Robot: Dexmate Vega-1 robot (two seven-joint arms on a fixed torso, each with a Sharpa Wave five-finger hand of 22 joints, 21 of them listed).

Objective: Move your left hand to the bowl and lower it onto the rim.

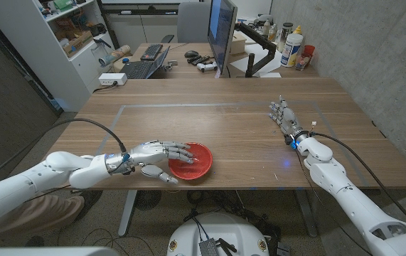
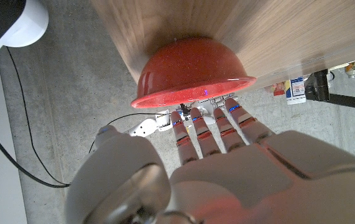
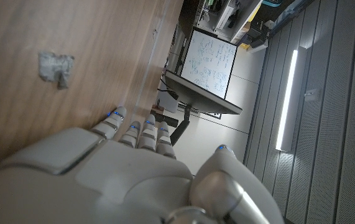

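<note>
A red bowl [image 1: 194,163] sits near the table's front edge, left of the middle. My left hand [image 1: 158,157] reaches over it from the left, fingers stretched across the near-left rim. In the left wrist view the fingers [image 2: 211,127] extend straight over the edge of the bowl [image 2: 189,68]; whether they touch the rim I cannot tell. Nothing is held in that hand. My right hand [image 1: 284,116] stands far off on the right side of the table, fingers apart and pointing away, holding nothing. The right wrist view shows the right hand [image 3: 121,162] against the wooden table top.
A taped rectangle outlines the middle of the table [image 1: 224,121]. A small scrap of tape [image 3: 55,67] lies on the wood ahead of the right hand. Behind the table stands a desk with a monitor [image 1: 221,32], keyboards and bottles [image 1: 293,47].
</note>
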